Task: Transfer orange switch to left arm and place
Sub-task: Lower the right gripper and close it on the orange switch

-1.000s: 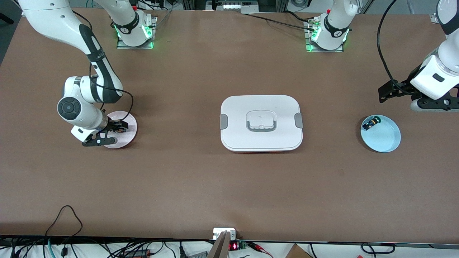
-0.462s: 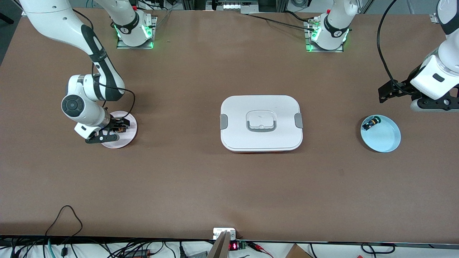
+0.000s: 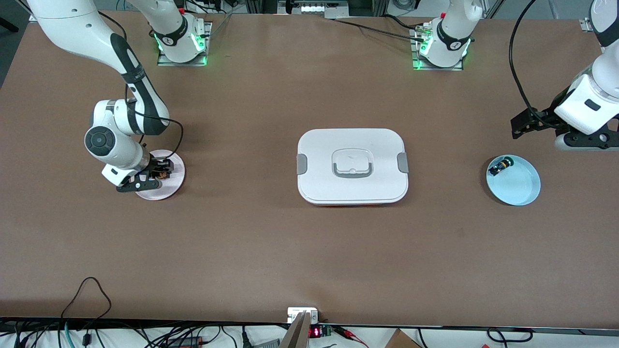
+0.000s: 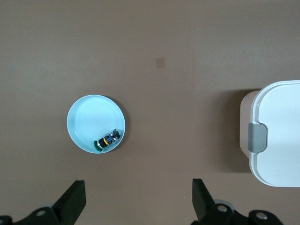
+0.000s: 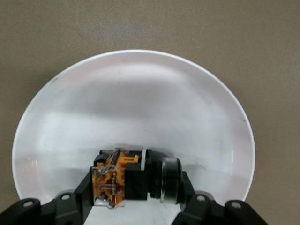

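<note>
Toward the right arm's end of the table: I see the pink plate point(image 3: 167, 181) lying flat on the brown table point(image 3: 271, 251).
Orange switch point(image 5: 133, 178): it lies on its side on the pink plate, orange end toward one side, dark cap toward the other.
Right gripper point(image 3: 162, 171): I have it low over the pink plate, its fingers point(image 5: 79, 194) pinching the orange switch from both sides.
Box point(image 3: 352, 166): white, lid on, grey latches at its two short ends; it sits mid-table, between the two plates and well apart from each.
Blue plate point(image 3: 513, 180): toward the left arm's end of the table; a second small switch point(image 3: 498, 167) with a green cap lies in it near the rim.
Left gripper point(image 4: 136, 206): I hold it in the air over bare table just beside the blue plate, fingers spread wide and holding nothing; this arm waits.
</note>
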You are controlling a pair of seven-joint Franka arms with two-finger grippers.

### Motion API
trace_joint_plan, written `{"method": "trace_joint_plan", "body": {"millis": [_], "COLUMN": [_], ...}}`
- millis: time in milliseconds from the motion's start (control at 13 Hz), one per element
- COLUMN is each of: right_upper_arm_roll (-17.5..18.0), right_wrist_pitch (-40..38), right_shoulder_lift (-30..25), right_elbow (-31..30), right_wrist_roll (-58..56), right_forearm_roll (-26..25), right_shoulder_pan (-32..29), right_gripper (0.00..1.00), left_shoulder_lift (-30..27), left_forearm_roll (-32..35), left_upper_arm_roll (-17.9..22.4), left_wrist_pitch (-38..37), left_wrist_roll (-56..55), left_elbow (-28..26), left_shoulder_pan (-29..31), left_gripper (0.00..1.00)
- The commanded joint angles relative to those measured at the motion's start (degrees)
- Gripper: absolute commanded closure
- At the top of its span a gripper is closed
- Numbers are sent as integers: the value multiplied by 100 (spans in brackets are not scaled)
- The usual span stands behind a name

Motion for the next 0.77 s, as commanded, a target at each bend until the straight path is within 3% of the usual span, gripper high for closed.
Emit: {"method": "trace_joint_plan", "body": {"millis": [0,462,692], "right_upper_arm_roll": [40,278,479], "right_wrist_pitch": [43,-1141,-2728], "right_shoulder_lift": [-90,-644,-706], "right_elbow": [-56,276,1381], "right_wrist_roll": [-185,-221,-500], "right_forearm_roll": [-45,376,911], "right_shoulder_pan": [-45,-36,-18], "right_gripper": [82,91,91], "left_shoulder_lift": [-4,-4,-4], "left_forearm_roll": [-56,-65,-65], "left_upper_arm_roll": [-12,-12,-12], "left_wrist_pitch": [-68,-68,-68], "left_wrist_roll": [-40,-40,-40], "left_elbow": [75,75,75], "left_shoulder_pan": [29,29,29], "left_gripper": [0,0,0]}}
